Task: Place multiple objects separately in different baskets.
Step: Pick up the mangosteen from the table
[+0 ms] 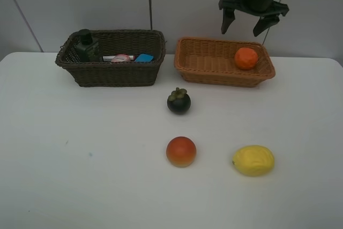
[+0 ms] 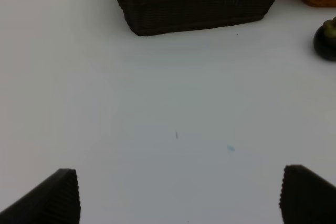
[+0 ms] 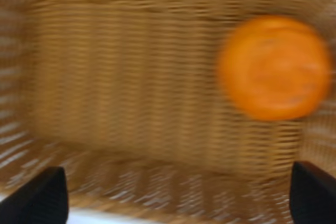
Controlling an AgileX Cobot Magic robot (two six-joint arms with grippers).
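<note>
The orange [image 1: 246,58] is seen lying free in the tan basket [image 1: 214,73] at the table's [image 1: 80,159] far edge, toward its right end. The right gripper [image 1: 245,27] is held above it with jaws spread wide and nothing grasped. The left gripper [image 2: 178,192] is likewise spread and empty over bare table before the dark basket [image 1: 115,73]. The mangosteen [image 1: 178,101] is left mid-table, and the peach [image 1: 181,151] and lemon [image 1: 253,160] nearer the front edge. For the next pick, the right arm should be lifted clear of the rim first, then brought straight down over one fruit with jaws kept wide, so that its neighbours are not nudged or set rolling.
</note>
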